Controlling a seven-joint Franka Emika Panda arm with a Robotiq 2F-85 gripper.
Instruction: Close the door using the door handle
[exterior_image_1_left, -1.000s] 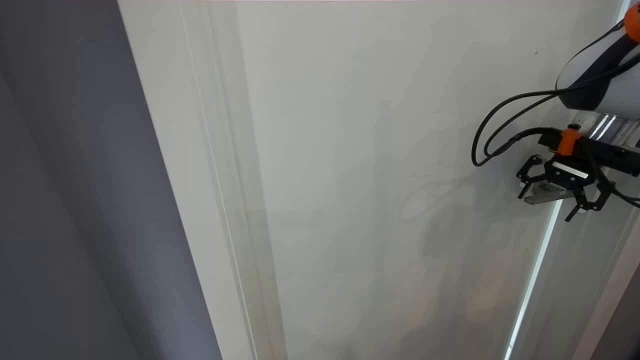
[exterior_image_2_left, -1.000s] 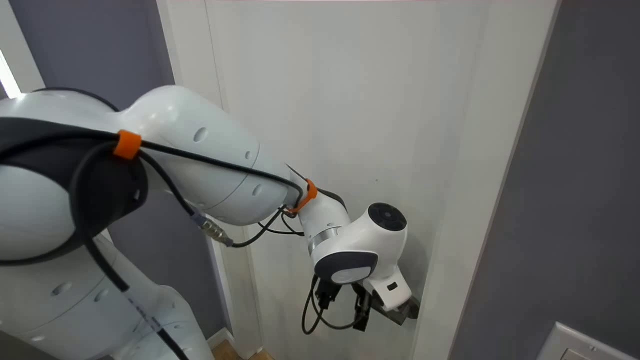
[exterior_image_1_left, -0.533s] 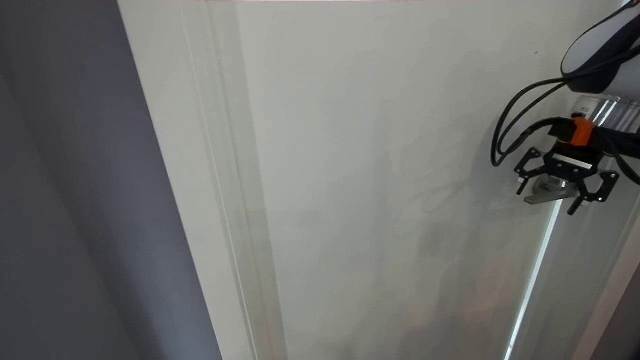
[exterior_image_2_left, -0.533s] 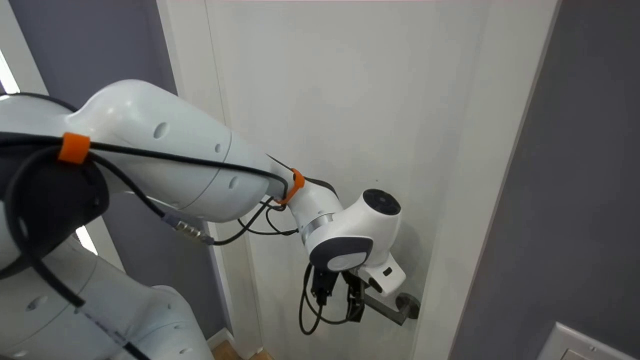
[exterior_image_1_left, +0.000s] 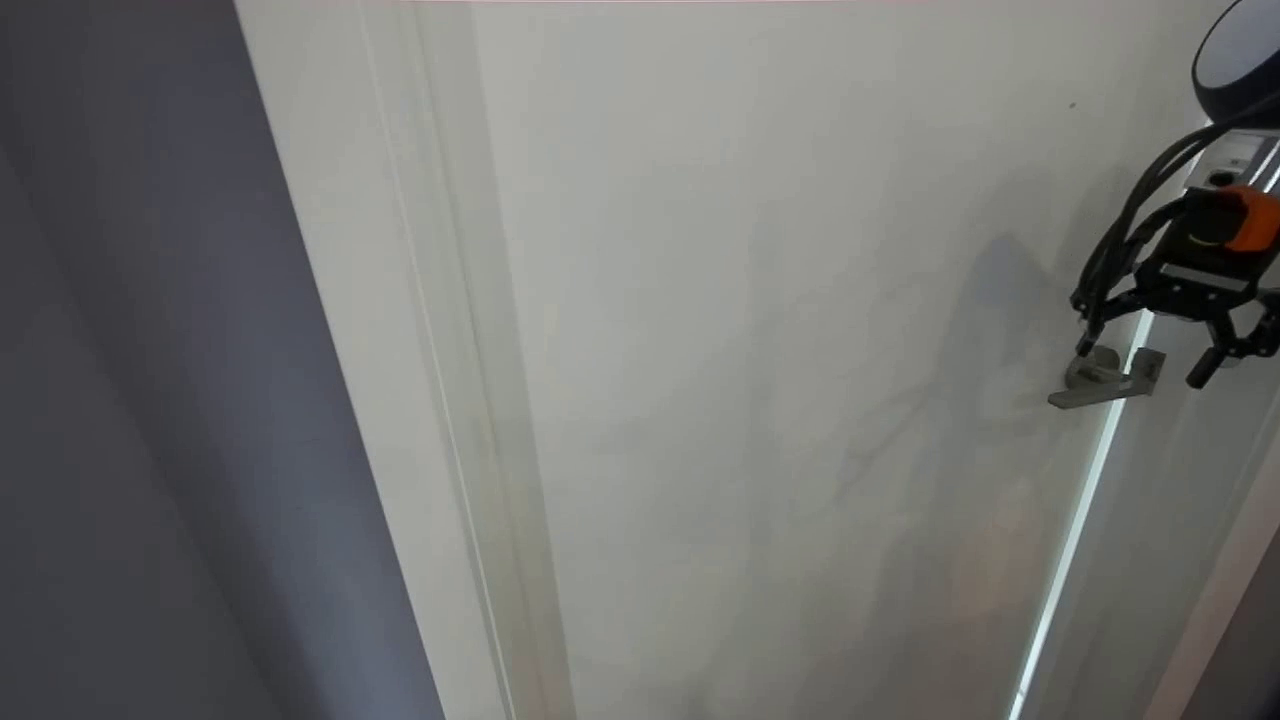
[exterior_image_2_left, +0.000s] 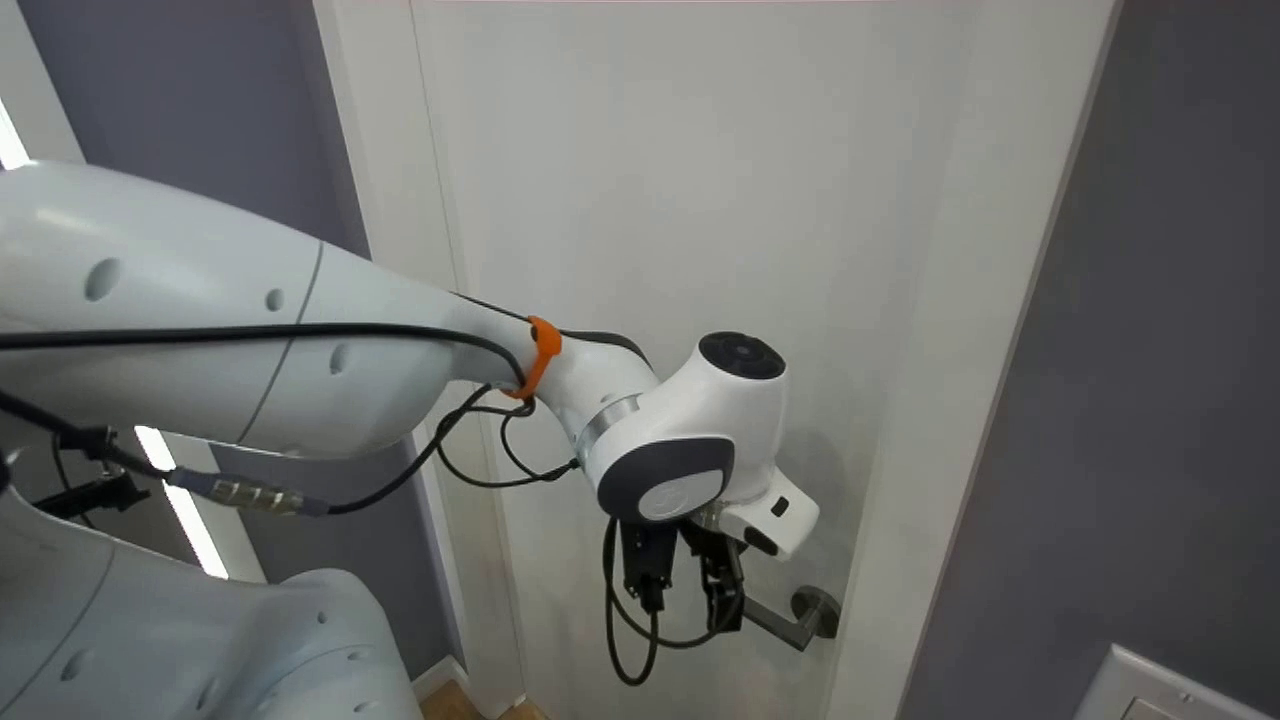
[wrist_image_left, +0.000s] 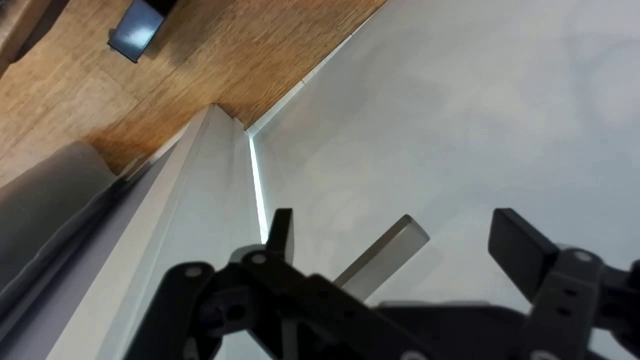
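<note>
in an exterior view you're facing the door (exterior_image_1_left: 760, 350) from up high, tipped down, hand (exterior_image_1_left: 1142, 362) and door handle (exterior_image_1_left: 1105, 392) way out at 3 o'clock. in an exterior view the arm (exterior_image_2_left: 380, 390) is right up close at 9 o'clock, same downward tip, door handle near 5. both exterior views share the door, door handle and hand. wrist view sits nearest the door handle, looking past the hand down the door to the floor (wrist_image_left: 230, 55) at 11 o'clock.
</note>
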